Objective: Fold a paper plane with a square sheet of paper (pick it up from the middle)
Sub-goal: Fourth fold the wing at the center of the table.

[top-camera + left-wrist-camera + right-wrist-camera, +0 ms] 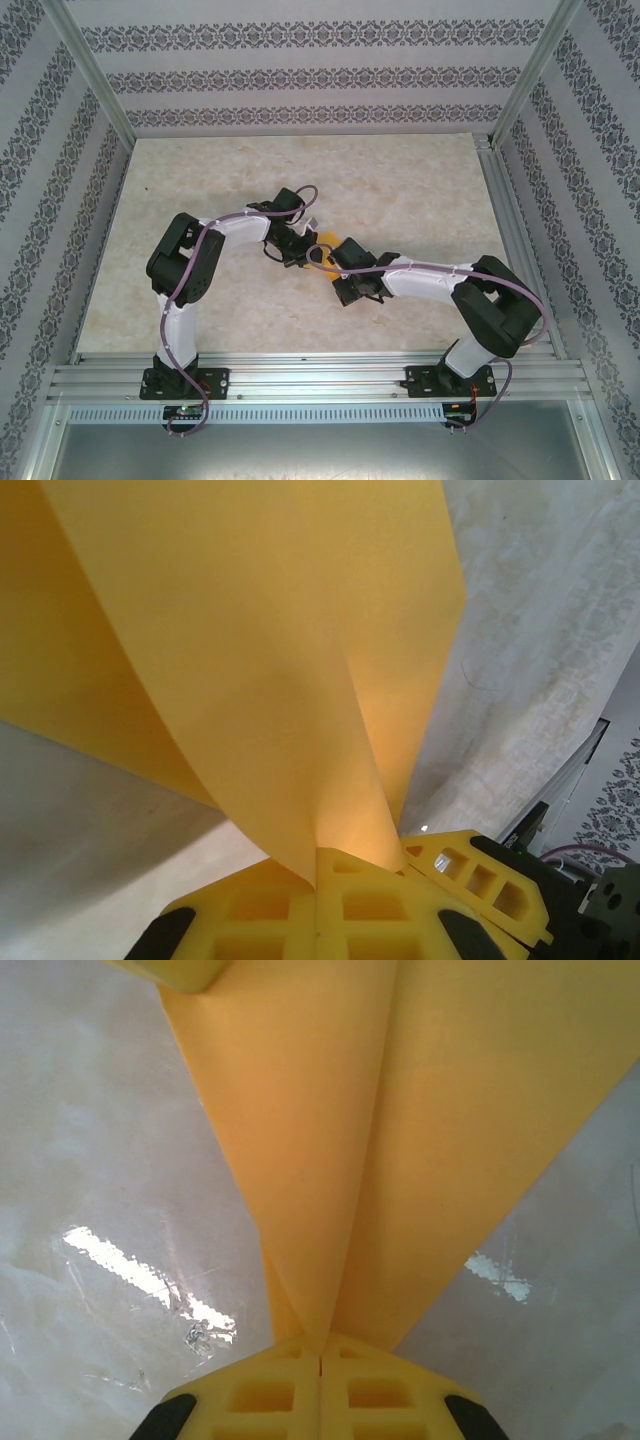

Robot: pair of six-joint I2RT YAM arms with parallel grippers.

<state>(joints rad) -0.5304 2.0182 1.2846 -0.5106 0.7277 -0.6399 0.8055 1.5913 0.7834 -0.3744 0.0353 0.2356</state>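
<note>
The square sheet of paper [325, 238] is orange-yellow and hangs between both grippers over the middle of the table. In the left wrist view the paper [260, 660] is bent into a V with a soft centre fold. It runs down into my left gripper [318, 858], whose yellow jaws are shut on it. The right gripper's fingers [470, 875] sit close beside on the right. In the right wrist view the paper [420, 1110] shows a sharp crease narrowing into my right gripper [320, 1345], also shut on it. From above, the left gripper [303, 243] and right gripper [335, 258] almost touch.
The beige marbled table top [400, 180] lies below, with shiny patches [150, 1280] on it. Patterned walls [300, 75] and aluminium posts [530, 70] enclose the table. An aluminium rail [320, 375] runs along the near edge by the arm bases.
</note>
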